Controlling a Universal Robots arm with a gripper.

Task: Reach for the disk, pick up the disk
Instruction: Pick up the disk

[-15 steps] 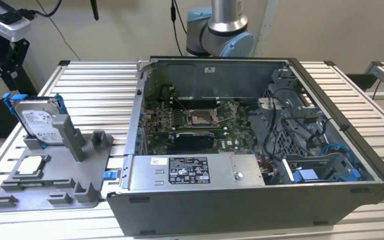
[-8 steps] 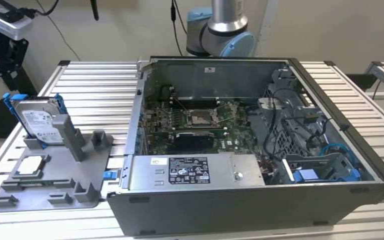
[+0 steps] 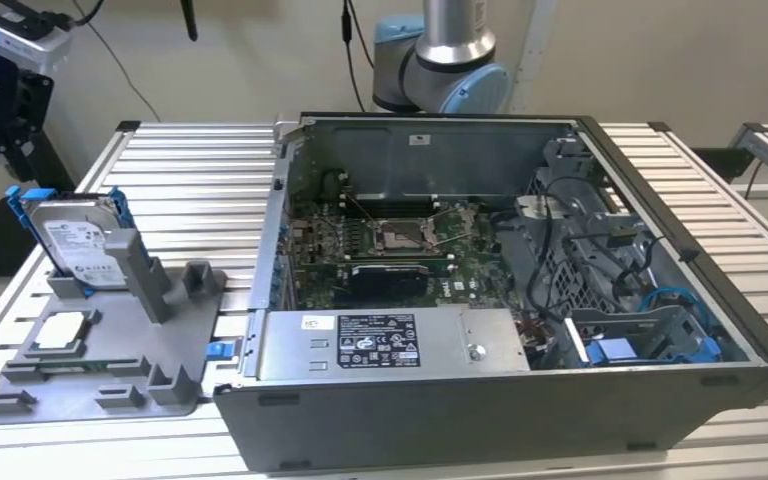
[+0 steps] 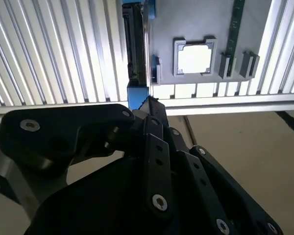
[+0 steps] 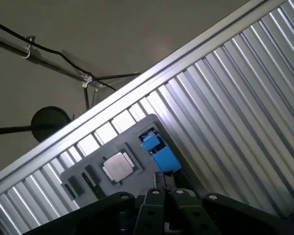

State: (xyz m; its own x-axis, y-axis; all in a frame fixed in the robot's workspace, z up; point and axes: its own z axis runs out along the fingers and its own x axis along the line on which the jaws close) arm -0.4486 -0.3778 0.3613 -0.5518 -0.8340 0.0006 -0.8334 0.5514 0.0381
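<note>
The disk [image 3: 77, 243] stands upright in a grey holder [image 3: 157, 345] near the desk's [image 3: 197, 165] edge at the exterior view's left. The hand [image 4: 148, 104] hovers above it, not touching. The hand is shut. The disk is not yet picked up.

Silver arm tube [image 3: 458, 25], lt-blue joint caps [image 3: 480, 92]; blk gripper [image 4: 148, 104] w/ silver screws [image 4: 159, 201]

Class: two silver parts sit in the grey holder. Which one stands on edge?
The disk, larger and white-labelled, stands upright in its slot; the small square chip lies flat in its pocket.
</note>
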